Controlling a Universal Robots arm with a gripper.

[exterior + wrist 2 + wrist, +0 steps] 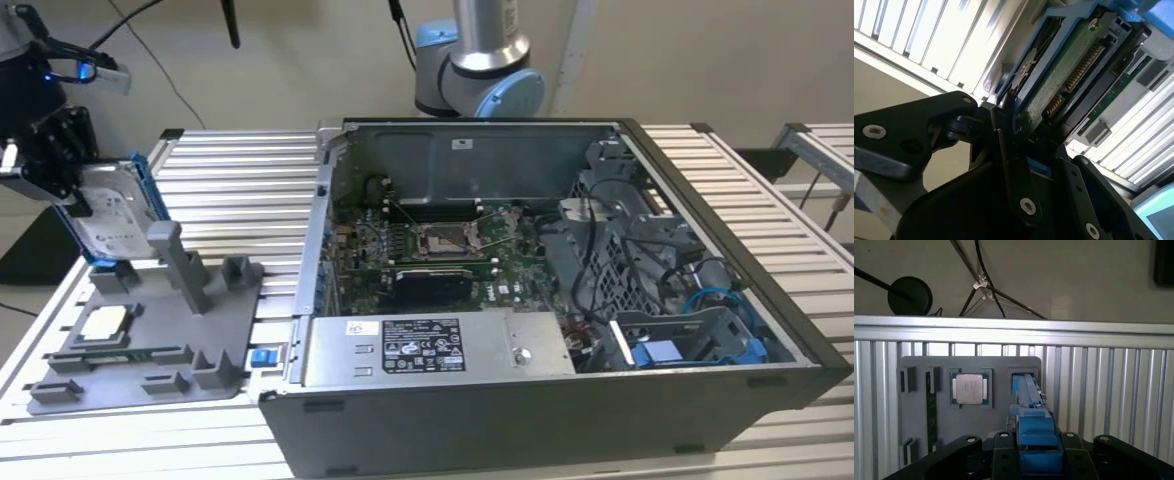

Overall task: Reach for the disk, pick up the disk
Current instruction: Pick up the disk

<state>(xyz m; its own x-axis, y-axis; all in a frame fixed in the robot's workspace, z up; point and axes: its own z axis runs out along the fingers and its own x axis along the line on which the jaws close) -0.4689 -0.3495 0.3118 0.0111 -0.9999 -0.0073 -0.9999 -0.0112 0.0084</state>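
About midway along the grey tray [147, 378] lies a square silver chip [107, 322], with a green strip [118, 353] in a slot just beside it. Past the tray's upright posts [180, 262], at its far end, the disk [114, 215] stands on edge in its blue frame. Its lower edge is at the tray's far slot, and I cannot tell whether it is clear of the slot. The gripper [70, 195] is on it from above. Both wrist views show the jaws closed on the disk from either side. The tray sits on a slatted metal surface [240, 170]. Beside the tray, on the exterior view's right, lies an open computer case [534, 425], and beyond the case is the arm's base [481, 75].
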